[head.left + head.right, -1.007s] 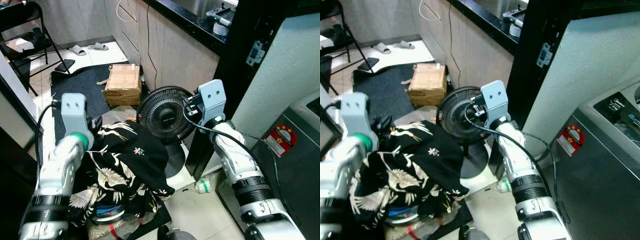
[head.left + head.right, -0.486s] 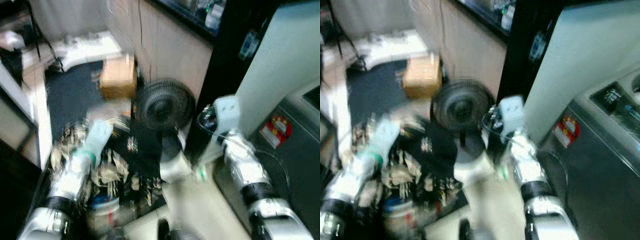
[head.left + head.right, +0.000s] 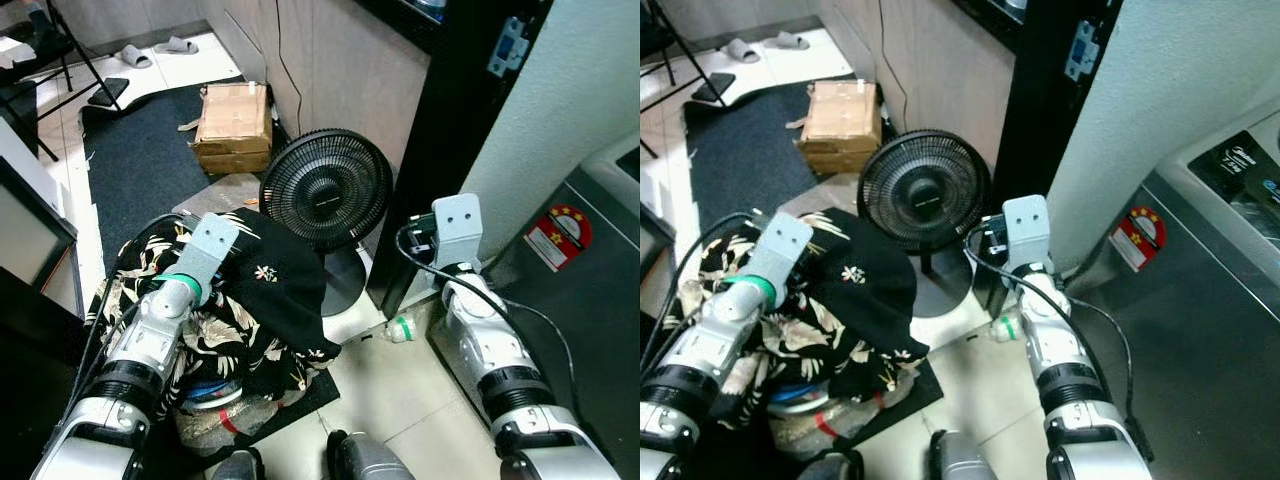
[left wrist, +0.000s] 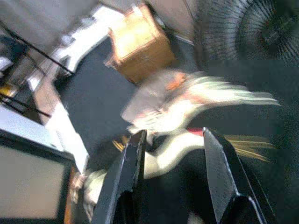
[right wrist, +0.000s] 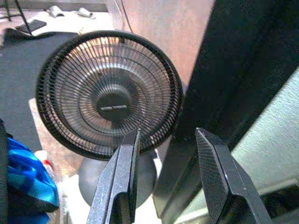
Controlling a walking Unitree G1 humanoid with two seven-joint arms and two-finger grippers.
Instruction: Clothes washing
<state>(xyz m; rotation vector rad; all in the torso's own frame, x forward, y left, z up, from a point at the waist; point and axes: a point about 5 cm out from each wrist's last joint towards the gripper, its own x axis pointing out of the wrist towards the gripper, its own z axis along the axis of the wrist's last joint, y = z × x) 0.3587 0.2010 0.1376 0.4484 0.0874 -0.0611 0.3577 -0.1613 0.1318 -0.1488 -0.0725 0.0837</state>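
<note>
A black garment (image 3: 265, 300) printed with white cranes and flowers lies heaped on a bundle (image 3: 215, 415) on the floor at my lower left. My left arm (image 3: 165, 310) reaches over the heap. In the left wrist view my left gripper (image 4: 172, 137) is open just above the printed cloth (image 4: 187, 116). My right arm (image 3: 480, 330) is raised at the right beside the black door frame (image 3: 450, 130). My right gripper (image 5: 167, 133) is open and empty, pointing at the fan (image 5: 110, 93). The grey washing machine (image 3: 590, 290), with a red sticker (image 3: 560, 238), stands at the far right.
A black floor fan (image 3: 325, 188) stands just behind the clothes heap. A cardboard box (image 3: 235, 125) sits on a dark mat (image 3: 140, 170) farther back. A small bottle (image 3: 400, 328) lies on the tiles by the door frame. A folding chair (image 3: 35, 60) is at the back left.
The whole view has shifted and passed through blur, so the camera moved. My left wrist now sits lower on the clothes heap. My right wrist is lower and farther right of the fan.
</note>
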